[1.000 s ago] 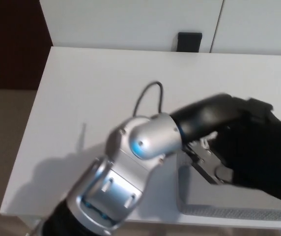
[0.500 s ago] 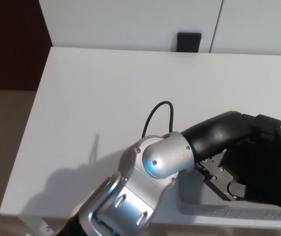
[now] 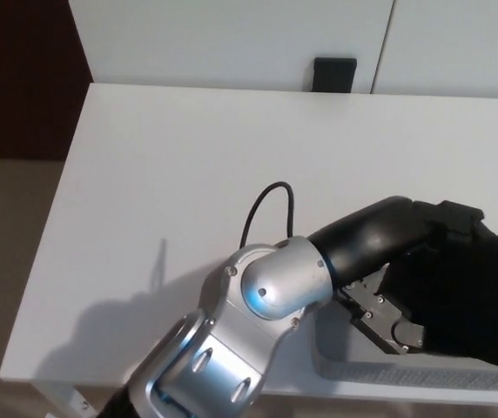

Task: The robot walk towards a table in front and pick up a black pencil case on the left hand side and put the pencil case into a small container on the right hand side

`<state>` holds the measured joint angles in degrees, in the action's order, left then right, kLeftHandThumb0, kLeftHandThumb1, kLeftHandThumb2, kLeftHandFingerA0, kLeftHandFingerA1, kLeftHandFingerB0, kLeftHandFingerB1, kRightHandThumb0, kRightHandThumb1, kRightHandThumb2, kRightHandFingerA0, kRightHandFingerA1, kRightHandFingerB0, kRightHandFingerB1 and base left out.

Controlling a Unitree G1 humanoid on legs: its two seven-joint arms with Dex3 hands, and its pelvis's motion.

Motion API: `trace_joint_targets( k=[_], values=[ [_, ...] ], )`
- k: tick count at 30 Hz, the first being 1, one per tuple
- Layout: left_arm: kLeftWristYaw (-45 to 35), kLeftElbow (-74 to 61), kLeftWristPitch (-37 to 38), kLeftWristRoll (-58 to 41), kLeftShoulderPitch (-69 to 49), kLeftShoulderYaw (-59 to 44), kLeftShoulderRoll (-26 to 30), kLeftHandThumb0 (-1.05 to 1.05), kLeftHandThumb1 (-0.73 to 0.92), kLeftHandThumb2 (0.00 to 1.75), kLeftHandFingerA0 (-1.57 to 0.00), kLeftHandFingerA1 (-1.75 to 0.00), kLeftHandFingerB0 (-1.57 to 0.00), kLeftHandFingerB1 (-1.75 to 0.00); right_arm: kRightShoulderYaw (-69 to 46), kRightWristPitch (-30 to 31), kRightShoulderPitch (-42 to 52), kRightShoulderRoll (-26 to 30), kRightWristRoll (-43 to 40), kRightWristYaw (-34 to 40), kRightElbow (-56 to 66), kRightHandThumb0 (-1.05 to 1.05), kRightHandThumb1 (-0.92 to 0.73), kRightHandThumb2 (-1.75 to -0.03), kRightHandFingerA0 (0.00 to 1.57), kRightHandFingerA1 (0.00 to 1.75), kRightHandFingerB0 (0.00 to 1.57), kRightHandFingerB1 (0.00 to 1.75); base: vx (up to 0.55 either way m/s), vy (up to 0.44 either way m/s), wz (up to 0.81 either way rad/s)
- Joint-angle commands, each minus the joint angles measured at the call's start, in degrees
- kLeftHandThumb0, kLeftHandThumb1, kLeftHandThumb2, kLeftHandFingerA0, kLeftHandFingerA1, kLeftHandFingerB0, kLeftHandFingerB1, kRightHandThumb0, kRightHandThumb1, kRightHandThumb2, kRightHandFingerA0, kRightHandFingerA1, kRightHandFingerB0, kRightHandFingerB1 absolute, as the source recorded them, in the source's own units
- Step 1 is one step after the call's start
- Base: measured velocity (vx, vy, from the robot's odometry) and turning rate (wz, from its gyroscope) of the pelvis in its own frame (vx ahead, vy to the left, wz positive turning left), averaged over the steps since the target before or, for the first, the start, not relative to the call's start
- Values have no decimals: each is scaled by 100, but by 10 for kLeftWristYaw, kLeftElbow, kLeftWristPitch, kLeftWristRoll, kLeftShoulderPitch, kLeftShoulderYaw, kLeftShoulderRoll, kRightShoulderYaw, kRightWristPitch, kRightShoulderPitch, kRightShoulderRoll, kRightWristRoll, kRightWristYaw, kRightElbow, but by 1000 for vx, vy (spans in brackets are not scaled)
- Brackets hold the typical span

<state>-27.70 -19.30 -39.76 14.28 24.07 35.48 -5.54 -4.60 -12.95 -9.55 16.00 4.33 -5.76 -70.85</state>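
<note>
My left arm (image 3: 271, 292) reaches in from the bottom left and crosses to the lower right of the white table (image 3: 162, 157). Its hand (image 3: 386, 315) is at the left side of a big black shape, the black pencil case (image 3: 471, 292), and looks shut on it. The case hangs over the small grey container (image 3: 406, 370) at the table's front right edge and hides most of it. Only the container's near rim and left wall show. My right hand is out of the picture.
A small black object (image 3: 334, 74) stands at the table's far edge against white cabinet panels (image 3: 232, 35). A thin black cable (image 3: 262, 205) loops up from my forearm. The table's left edge (image 3: 53, 218) drops to beige floor.
Over the second my left elbow swung right and down toward the container, then eased back slightly to the left. The pencil case stays over the container.
</note>
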Motion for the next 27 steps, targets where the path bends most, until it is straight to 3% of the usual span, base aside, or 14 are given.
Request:
trace_joint_targets(
  k=[1,4,5,9,11,12,14,27],
  values=[
    [16,20,13,-6,-19,-4,18,-36,74,62,-97,-122,-83,-82,3,7,-3,3,3,5,3,-35,-62,-59,61,45,41,37,0,0,0],
    [18,22,14,-7,-19,-4,19,-36,74,62,-97,-122,-83,-82,4,7,-3,3,2,5,3,-35,-62,-59,61,45,41,37,0,0,0],
    [21,32,16,-6,-23,-5,21,-35,75,62,-93,-124,-83,-81,6,6,-3,4,4,6,3,-43,-50,-78,54,56,36,47,0,0,0],
    [25,45,17,-7,-26,-7,21,-35,75,62,-93,-124,-83,-80,6,6,-4,5,3,5,2,-44,-50,-78,54,56,36,47,0,0,0],
    [35,72,34,1,-29,-4,26,-36,76,63,-92,-122,-84,-79,5,9,-4,5,1,4,3,-43,-50,-77,53,55,35,47,0,0,0],
    [40,88,45,4,-31,-3,28,-36,76,62,-90,-118,-83,-80,6,2,-2,5,0,-1,4,-34,-62,-59,60,45,41,37,0,0,0],
    [43,100,52,5,-31,-3,29,-35,76,62,-92,-124,-82,-82,8,1,-3,5,2,1,5,-35,-62,-59,62,44,41,37,0,0,0],
    [58,126,53,16,-28,3,26,-36,76,63,-95,-125,-82,-81,9,8,-5,4,0,2,11,-36,-61,-58,64,45,41,37,0,0,0]
  ],
)
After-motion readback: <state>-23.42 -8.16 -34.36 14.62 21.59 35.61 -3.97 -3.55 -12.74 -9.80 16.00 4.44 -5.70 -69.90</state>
